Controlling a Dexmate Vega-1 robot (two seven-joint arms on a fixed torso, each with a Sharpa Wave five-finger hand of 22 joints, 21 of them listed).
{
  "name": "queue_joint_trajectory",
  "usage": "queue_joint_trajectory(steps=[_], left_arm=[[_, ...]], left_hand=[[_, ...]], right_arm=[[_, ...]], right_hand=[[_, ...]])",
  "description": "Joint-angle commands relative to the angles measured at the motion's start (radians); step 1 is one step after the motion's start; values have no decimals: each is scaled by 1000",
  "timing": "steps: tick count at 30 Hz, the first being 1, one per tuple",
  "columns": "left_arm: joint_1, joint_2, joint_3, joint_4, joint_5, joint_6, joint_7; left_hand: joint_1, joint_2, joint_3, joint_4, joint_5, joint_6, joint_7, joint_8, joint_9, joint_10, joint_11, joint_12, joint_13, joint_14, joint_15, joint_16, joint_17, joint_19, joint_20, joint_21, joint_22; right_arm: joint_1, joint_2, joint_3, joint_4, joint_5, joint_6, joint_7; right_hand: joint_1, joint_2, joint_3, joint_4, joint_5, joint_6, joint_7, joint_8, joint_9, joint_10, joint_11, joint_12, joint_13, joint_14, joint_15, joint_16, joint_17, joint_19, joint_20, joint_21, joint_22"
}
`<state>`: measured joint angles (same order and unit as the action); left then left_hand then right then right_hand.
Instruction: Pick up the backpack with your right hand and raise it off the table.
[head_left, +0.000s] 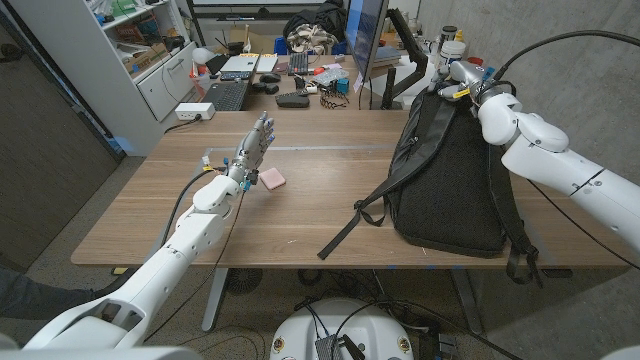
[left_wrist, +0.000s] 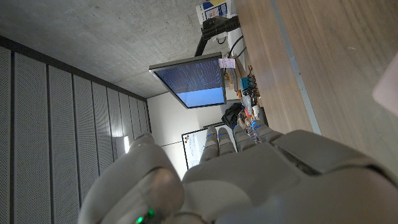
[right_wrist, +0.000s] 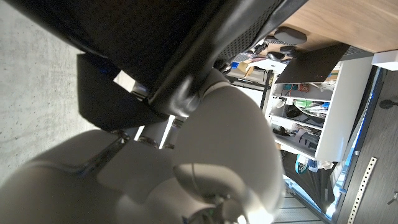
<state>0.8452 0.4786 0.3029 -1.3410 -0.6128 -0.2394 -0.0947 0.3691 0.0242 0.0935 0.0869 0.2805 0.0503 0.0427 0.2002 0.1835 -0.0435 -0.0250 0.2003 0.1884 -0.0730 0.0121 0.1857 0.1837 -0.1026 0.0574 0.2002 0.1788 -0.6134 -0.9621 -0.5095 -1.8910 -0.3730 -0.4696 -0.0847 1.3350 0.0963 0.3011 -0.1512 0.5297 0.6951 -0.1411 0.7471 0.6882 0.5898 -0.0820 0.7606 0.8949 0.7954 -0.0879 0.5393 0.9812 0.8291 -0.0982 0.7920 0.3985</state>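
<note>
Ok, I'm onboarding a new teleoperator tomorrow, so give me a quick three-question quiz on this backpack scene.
1. True or false: the backpack is already hanging clear of the table.
2. Which hand is at the backpack's top? A) left hand B) right hand C) both
3. Fill in: the small pink object lies on the table just beside the ____ hand.

Key
1. False: its lower end is still on the wood, with a strap trailing across the table.
2. B: the right hand is at the top of the backpack; the left hand stands apart, fingers spread.
3. left
</note>
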Motion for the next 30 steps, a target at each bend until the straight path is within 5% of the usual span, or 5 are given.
queue_joint_trajectory(steps=[1, 13, 30], left_arm=[[-10, 8, 2, -5, 0, 6, -16], [-29, -2, 4, 28, -7, -13, -46], [-46, -24, 11, 71, -12, -25, -70]], left_hand=[[-1, 8, -7, 0, -2, 9, 2, 5, 4, 1, -7, 6, 4, 3, -4, 7, 4, 0, 9, 5, 4], [0, 9, -8, 0, -3, 11, 3, 5, 4, 0, -7, 5, 4, 3, -3, 7, 4, -1, 10, 5, 4], [1, 10, -10, 0, -4, 10, 1, 4, 4, 0, -13, 5, 4, 4, -4, 7, 4, -3, 11, 4, 4]], right_arm=[[-43, -56, 67, -145, -16, -76, 3], [-84, -135, 156, -316, -37, -188, 41], [-135, -222, 293, -450, 3, -275, 83]], right_hand=[[-9, 2, 6, 5, 5, 6, 1, -2, 7, 73, -71, 0, 40, 13, -148, -6, 3, -4, -118, 11, 0], [-8, -1, 12, 0, 7, 15, -1, -13, -6, 79, -72, -4, 36, 52, -148, -11, 2, -5, -119, 23, -2], [-17, -3, 17, 2, 9, 17, -4, -22, -11, 88, -69, -8, 32, 62, -149, -23, 6, -6, -118, 34, -5]])
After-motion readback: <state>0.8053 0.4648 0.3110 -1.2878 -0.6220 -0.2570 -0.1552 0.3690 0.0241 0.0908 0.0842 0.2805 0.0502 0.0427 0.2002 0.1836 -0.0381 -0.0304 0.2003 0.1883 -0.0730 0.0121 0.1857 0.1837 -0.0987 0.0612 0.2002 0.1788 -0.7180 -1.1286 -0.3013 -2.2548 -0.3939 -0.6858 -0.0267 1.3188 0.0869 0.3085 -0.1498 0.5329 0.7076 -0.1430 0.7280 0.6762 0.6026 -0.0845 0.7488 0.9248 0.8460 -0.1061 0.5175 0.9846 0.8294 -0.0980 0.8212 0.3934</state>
